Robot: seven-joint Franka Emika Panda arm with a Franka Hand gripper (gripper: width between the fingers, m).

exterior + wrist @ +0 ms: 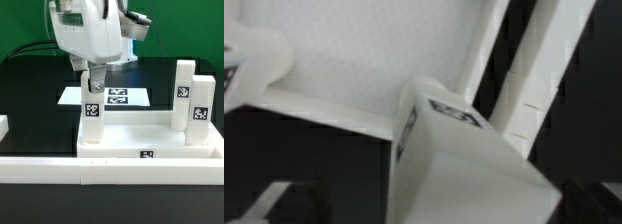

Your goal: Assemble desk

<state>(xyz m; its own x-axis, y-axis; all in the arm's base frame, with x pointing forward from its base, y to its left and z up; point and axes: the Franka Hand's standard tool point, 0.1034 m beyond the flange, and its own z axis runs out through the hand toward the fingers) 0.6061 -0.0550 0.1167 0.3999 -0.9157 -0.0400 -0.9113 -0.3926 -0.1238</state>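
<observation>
Tabletop [150, 140] lies rim-up on the black table [30, 90] against the front border rail [110, 172], three tagged legs upright in its corners — my gripper [92, 83] hangs over the leg [91, 118] at the exterior view's left, jaws spread, pinching nothing — the marker board [112, 97] behind.

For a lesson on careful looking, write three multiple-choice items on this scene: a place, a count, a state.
1. The marker board lies: A flat beyond the tabletop; B on the floor; C on edge.
2. Legs standing in view: A one; B three; C five.
3. The leg under the gripper is: A upright; B lying flat; C hanging free.
Answers: 1 A, it lies past the far rim. 2 B, one at the exterior view's left, two at its right. 3 A, it stands in its corner.
</observation>
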